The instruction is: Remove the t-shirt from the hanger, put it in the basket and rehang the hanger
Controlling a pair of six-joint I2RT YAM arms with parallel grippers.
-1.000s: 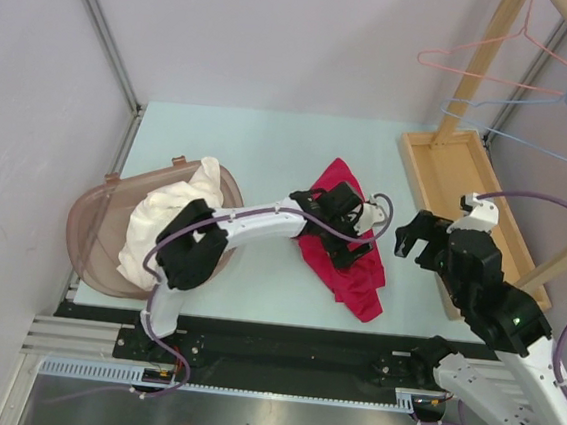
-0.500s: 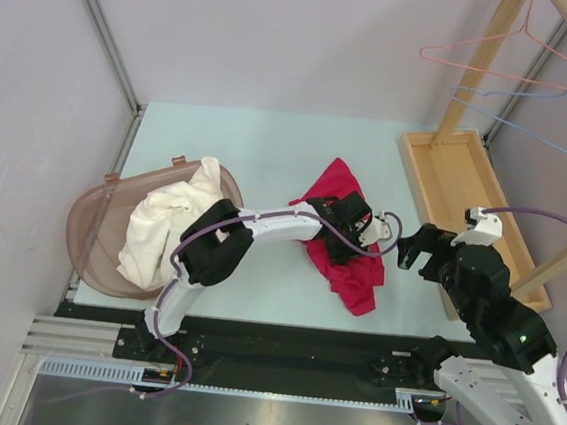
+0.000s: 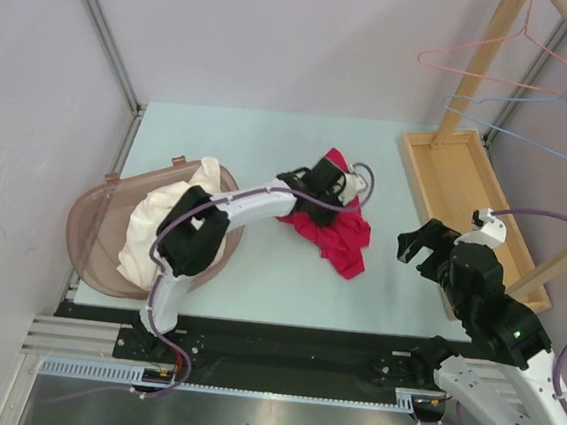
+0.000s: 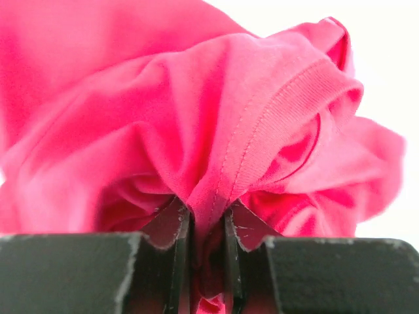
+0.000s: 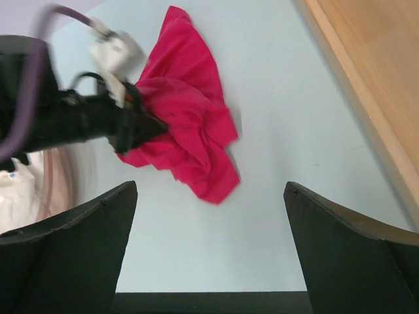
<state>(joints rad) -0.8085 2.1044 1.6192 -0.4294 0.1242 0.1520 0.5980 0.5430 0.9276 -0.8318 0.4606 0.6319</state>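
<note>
has hauled the t-shirt point(image 3: 338, 240) toward the counter's point(image 3: 260, 145) centre with the left gripper point(image 4: 201, 219) clamped on a fold — looks still held — leaving the right gripper point(image 3: 417, 243) agape near the right edge.

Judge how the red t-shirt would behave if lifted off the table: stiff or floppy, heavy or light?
Probably floppy: the red t-shirt bunches into soft folds where the left jaws pinch it. Likely light, as the cloth looks thin. Lifted, its crumpled loose end on the table would probably hang and trail, not roll.
</note>
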